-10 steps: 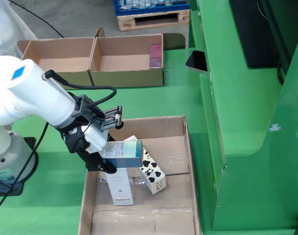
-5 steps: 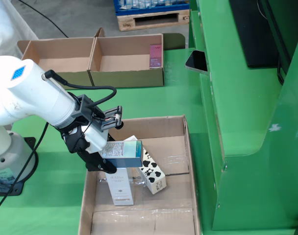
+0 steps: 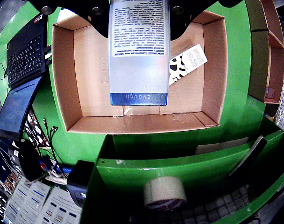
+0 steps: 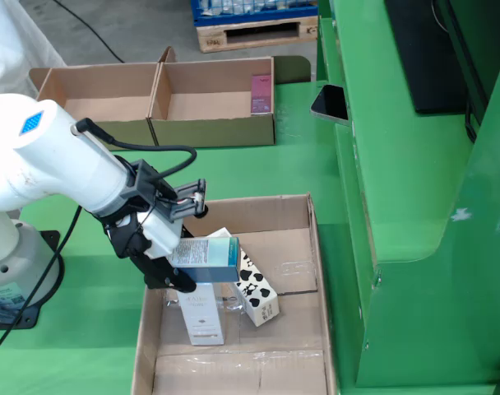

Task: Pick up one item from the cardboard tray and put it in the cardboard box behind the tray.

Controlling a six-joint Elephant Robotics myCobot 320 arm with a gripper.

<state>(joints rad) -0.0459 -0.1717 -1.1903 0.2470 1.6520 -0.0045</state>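
My gripper [image 4: 174, 249] is shut on a silver and blue carton [image 4: 207, 251] and holds it level above an open cardboard tray [image 4: 258, 200]. In the wrist view the carton [image 3: 138, 51] hangs from the gripper [image 3: 138, 13] and covers the middle of the tray [image 3: 67, 79]. A black-and-white cow-pattern carton [image 4: 256, 288] and a white carton [image 4: 202, 317] lie in the tray under the gripper. The cow-pattern carton also shows in the wrist view [image 3: 184, 64]. A two-compartment cardboard box [image 4: 155, 103] stands behind the tray, with a pink item [image 4: 261, 92] in its right compartment.
A phone [image 4: 330, 102] lies on the green bench to the right of the far box. A green raised wall [image 4: 398, 247] runs along the tray's right side. In the wrist view, a tape roll [image 3: 164, 192] sits on a lower shelf and a laptop [image 3: 25, 49] stands at the left.
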